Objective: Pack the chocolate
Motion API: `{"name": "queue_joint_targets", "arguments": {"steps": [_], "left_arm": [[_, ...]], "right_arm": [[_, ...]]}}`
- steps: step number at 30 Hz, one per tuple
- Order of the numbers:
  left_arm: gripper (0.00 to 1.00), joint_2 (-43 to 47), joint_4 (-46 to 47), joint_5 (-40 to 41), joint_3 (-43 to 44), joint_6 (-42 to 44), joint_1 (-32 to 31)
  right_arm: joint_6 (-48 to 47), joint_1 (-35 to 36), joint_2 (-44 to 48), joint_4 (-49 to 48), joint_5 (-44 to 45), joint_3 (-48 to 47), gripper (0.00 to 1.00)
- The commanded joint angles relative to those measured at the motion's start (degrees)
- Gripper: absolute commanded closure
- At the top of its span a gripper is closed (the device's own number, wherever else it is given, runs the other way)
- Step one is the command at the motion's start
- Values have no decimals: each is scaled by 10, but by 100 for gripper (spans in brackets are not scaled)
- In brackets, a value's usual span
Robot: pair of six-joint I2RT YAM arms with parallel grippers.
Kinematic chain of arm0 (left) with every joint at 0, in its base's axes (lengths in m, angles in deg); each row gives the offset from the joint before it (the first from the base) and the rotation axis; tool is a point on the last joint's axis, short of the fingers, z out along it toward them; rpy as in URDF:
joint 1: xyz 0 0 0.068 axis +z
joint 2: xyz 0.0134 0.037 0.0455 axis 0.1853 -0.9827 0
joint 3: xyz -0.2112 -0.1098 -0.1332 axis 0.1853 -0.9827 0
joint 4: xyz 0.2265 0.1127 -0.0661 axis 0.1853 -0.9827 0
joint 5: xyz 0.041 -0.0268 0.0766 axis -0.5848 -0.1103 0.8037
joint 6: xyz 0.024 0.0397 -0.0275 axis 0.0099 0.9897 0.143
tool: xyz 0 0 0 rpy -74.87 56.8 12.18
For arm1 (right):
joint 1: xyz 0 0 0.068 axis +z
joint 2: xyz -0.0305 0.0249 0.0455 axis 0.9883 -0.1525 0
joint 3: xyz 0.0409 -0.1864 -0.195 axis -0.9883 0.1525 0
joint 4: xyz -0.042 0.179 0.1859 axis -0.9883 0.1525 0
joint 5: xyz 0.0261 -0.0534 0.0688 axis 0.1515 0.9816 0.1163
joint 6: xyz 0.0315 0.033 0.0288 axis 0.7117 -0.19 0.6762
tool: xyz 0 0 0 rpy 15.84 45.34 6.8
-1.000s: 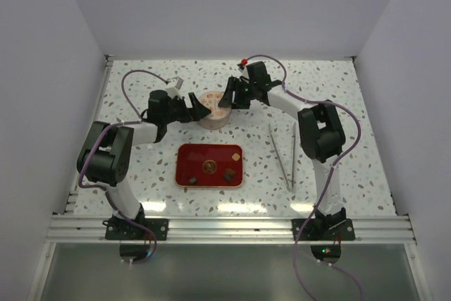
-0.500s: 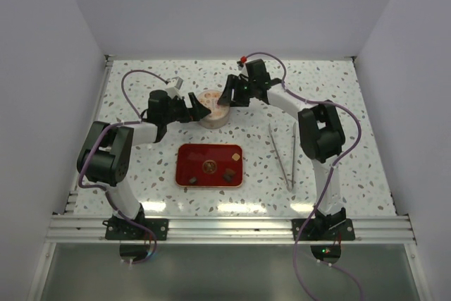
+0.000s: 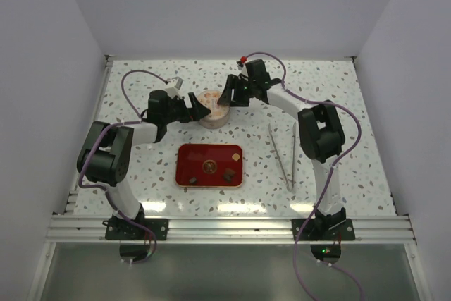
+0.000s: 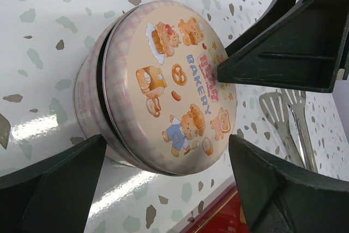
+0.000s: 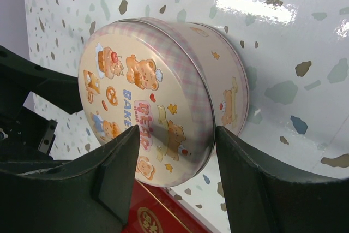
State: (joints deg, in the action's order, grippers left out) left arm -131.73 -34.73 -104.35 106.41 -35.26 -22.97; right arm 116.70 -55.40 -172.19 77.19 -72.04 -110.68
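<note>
top view: nothing has shifted, so packing waits; the chocolate (image 3: 228, 173) lies on the red tray (image 3: 190, 160), just nearside of the tin (image 3: 213, 121). left wrist: left end effector (image 4: 167, 151) gapes astride the tin, holding nothing. right wrist: right end effector (image 5: 177, 135) half closed, pinching its lid (image 5: 136, 96).

Robot lab cell: bare white walls (image 3: 232, 5), alu frame rail (image 3: 232, 229), speckled tabletop (image 3: 366, 167).

The top camera looks down on the whole table (image 3: 338, 103) from behind, while both wrist cameras closely face the same tin (image 4: 163, 80).
</note>
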Motion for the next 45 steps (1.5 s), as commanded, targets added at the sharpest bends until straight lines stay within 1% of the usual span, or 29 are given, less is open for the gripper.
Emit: {"name": "queue_joint_targets", "arguments": {"steps": [1, 17, 35, 45], "left_arm": [[0, -3, 27, -32, 22, 3, -8], [0, 4, -9, 27, 36, 18, -8], [0, 12, -6, 42, 37, 18, -8], [0, 30, -35, 58, 43, 34, -8]], "right_arm": [[8, 29, -8, -23, -42, -19, 39], [2, 29, -8, -17, -31, -18, 39], [-5, 29, -3, -5, -20, -19, 39], [-3, 28, 6, -3, -19, -19, 39]]}}
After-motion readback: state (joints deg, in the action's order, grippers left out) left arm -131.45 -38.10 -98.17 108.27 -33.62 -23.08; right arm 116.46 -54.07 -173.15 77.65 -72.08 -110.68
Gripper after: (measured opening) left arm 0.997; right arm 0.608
